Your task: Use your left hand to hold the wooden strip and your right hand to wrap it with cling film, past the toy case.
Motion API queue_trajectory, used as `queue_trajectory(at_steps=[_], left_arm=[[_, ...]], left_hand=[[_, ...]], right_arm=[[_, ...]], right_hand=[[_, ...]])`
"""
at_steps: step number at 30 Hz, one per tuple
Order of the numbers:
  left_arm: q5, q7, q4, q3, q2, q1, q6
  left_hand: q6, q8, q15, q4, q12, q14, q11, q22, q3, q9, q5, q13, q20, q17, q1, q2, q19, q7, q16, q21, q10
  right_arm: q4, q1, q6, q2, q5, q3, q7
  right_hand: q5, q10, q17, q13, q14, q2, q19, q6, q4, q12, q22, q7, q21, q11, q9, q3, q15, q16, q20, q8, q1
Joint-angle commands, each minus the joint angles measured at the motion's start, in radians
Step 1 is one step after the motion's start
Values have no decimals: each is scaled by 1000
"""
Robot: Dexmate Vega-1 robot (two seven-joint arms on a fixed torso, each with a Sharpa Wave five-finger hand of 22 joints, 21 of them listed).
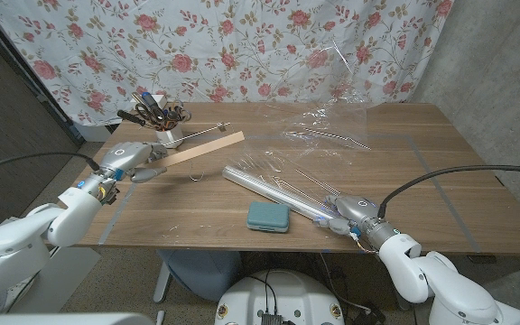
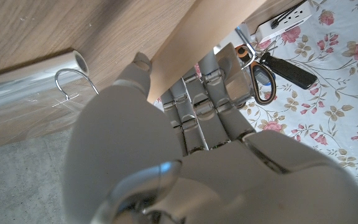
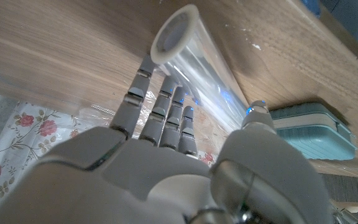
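My left hand (image 1: 132,161) gripping the wooden strip (image 1: 204,150), my right hand (image 1: 343,215) closing around the cling film roll's (image 1: 273,190) near end, teal case (image 1: 268,217) just beside it

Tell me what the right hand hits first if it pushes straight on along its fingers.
The right hand meets the cling film roll: its fingers already reach the roll's near end.

A pale wooden strip (image 1: 204,151), a clear film roll (image 1: 273,190), a teal case (image 1: 268,217) and a brown table (image 1: 441,181) are seen before a white curtain (image 1: 242,45) patterned with pink roses.
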Motion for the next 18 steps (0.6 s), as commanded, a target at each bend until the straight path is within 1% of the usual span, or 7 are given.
queue_trajectory(at_steps=[1,5,7,8,11,14,18], left_arm=[[4,-4,-3,0,-2,-5,-3],[2,-4,-1,1,-4,-7,-4],[3,-2,0,4,-4,-8,-4],[3,-2,2,6,-4,-9,-5],[2,0,5,10,-4,-11,-6],[0,3,7,10,-4,-9,-6],[-4,3,13,13,-2,-11,-7]], left_hand=[[96,48,-132,-1,6,141,-78,3,75,0,4,1,-3,5,9,11,-1,-90,-1,6,81],[94,48,-132,-1,7,142,-80,3,76,1,4,2,-3,6,8,10,-2,-90,0,7,82],[95,49,-132,-1,8,142,-79,3,77,1,4,2,-3,5,8,10,-2,-89,-1,8,82],[94,49,-132,-1,7,142,-79,3,78,1,4,2,-3,5,8,10,-2,-91,-1,8,81],[94,50,-132,-1,8,144,-80,3,78,1,4,2,-3,6,7,10,-2,-91,0,9,82],[95,50,-132,-1,8,144,-79,3,79,0,4,2,-3,6,7,9,-3,-90,-1,9,80],[96,51,-132,-1,9,144,-80,3,80,-1,4,4,-2,6,7,9,-3,-90,-1,10,80]], right_arm=[[26,34,-2,24,-98,-52,79],[30,42,13,26,-139,-64,110],[33,46,24,28,-139,-62,130],[35,48,24,32,-151,-65,141],[40,53,25,41,-163,-66,174],[46,57,25,51,-181,-70,202],[63,64,26,73,-216,-84,232]], right_hand=[[11,-3,4,9,13,6,11,11,-11,11,4,0,3,-8,6,22,-71,-2,-3,-4,43],[18,-4,5,17,21,8,21,12,-17,23,3,-2,5,-18,10,48,-77,-7,-10,-7,99],[38,-6,5,24,36,25,34,13,-17,34,2,-4,7,-22,13,82,-86,-13,-16,-10,153],[57,-9,4,28,39,31,37,13,-20,40,1,-8,7,-26,16,107,-87,-22,-18,-12,193],[94,-15,1,34,51,33,50,12,-19,49,0,-10,9,-29,20,144,-93,-35,-22,-15,250],[127,-26,-1,38,60,22,91,5,-14,54,-2,-9,22,-30,24,167,-95,-48,-31,-20,279],[156,-48,1,43,71,14,141,-13,-3,55,-2,-10,39,-31,29,183,-105,-60,-45,-29,288]])
